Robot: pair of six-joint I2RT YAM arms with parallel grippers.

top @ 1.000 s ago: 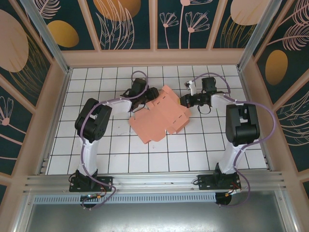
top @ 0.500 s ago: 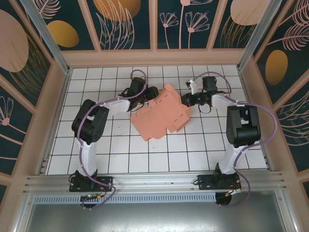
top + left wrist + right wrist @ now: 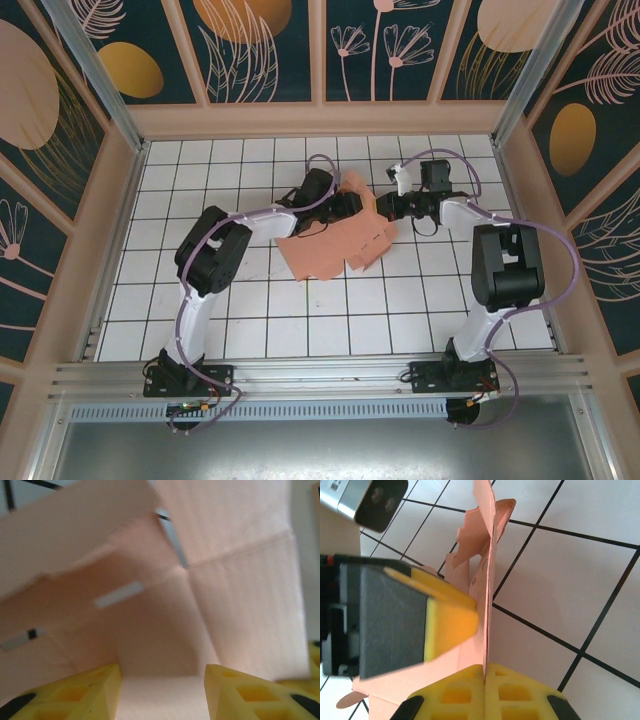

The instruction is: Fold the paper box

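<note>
At far centre of the white tiled table (image 3: 250, 310), salmon-pink thin-card paper box (image 3: 322, 255) half-folded, one flap upright. Pinched tight on that flap's edge, right gripper (image 3: 485, 669); half spread against the card's left side, left gripper (image 3: 162, 675)

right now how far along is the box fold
Early. Done: creases show in the paper box, and one panel is raised off the table. In hand: the right gripper is pinched shut on that panel's edge, while the left gripper, jaws apart, sits against the card. Left: much of the sheet lies flat, with no closed walls or tucked tabs yet.
</note>
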